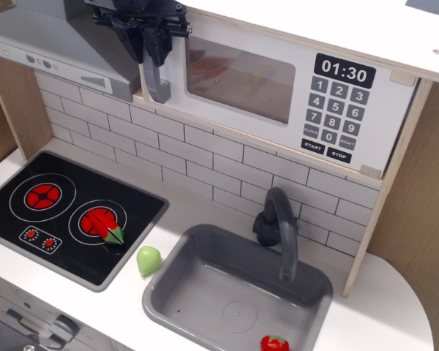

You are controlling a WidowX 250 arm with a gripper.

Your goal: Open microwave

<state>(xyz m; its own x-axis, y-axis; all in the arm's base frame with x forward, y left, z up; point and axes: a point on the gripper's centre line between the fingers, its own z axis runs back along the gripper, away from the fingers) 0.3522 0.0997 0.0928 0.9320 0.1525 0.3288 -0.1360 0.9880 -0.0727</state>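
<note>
I see the gripper (148,45) up at the top left, its black fingers closed around the upper end of the grey handle (155,79) — on the microwave (278,88), which sits above the tiled wall. Its door looks flush, shut. Below are the sink (234,292) and stove (66,216).

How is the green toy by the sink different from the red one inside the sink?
The pale green pear-shaped toy lies on the white counter; the red strawberry-like toy sits in the grey sink. The green one shows whole, the red one is cut off by the picture's edge. Both are small play foods.
</note>
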